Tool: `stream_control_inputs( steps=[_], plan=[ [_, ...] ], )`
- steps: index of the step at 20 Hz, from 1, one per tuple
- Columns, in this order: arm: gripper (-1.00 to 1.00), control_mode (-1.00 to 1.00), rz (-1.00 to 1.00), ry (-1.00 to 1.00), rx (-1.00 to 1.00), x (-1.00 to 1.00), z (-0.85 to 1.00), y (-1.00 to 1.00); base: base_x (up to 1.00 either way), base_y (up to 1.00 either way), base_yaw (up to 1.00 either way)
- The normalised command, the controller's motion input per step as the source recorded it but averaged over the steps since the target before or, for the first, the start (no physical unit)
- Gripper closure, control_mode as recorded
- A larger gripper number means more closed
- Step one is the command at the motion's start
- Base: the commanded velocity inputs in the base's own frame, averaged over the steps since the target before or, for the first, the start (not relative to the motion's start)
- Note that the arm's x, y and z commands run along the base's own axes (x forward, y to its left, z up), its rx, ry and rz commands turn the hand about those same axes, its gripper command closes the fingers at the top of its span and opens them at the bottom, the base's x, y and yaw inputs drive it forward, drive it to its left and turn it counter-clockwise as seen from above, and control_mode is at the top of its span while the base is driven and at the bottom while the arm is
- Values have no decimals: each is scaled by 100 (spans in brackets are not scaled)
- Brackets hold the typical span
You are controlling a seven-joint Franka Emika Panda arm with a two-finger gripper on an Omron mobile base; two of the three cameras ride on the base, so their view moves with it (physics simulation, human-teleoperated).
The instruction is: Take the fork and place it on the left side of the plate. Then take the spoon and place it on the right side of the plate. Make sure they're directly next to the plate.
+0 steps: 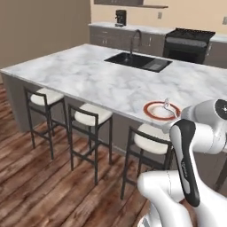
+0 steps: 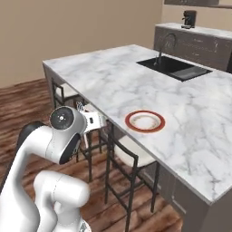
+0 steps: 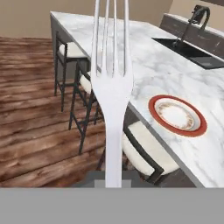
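Grips the fork [image 3: 112,87] low on its handle with the gripper [image 3: 113,180], jaws pressed together on the thin metal. Carries it upright in the hand view, prongs at the top, handle running straight down between the tips. Hangs in the air on the stool side of the counter [image 3: 144,57], apart from the marble and touching nothing else.

Likely handles as light, stiff and slick: polished metal with a narrow handle, so probably little to bite on and apt to swivel or slide between the pads if swung fast or knocked against stone. Seems no risk of bending or breaking. Looks a fair hold for carrying, being square across the handle's flat; would call for a slow turn to lay it flat.

Beyond the prongs, shows the plate [image 3: 154,109] lying flat near the counter's near edge, above a stool [image 3: 148,148]. Leaves bare marble on both sides of the plate's rim. Farther back, shows the sink [image 3: 192,54] and tap [image 3: 194,17].
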Motion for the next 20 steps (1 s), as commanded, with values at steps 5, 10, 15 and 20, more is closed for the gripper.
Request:
stream_control_inputs(
  steps=[5, 10, 15, 20],
  plan=[
    [100, 100, 0, 0, 0, 0, 0, 0, 26, 45, -61],
    [100, 100, 0, 0, 0, 0, 0, 0, 9, 51, -58],
    [100, 100, 0, 0, 0, 0, 0, 0, 7, 65, -53],
    [100, 100, 0, 0, 0, 0, 0, 0, 3, 90, -42]
  ],
)
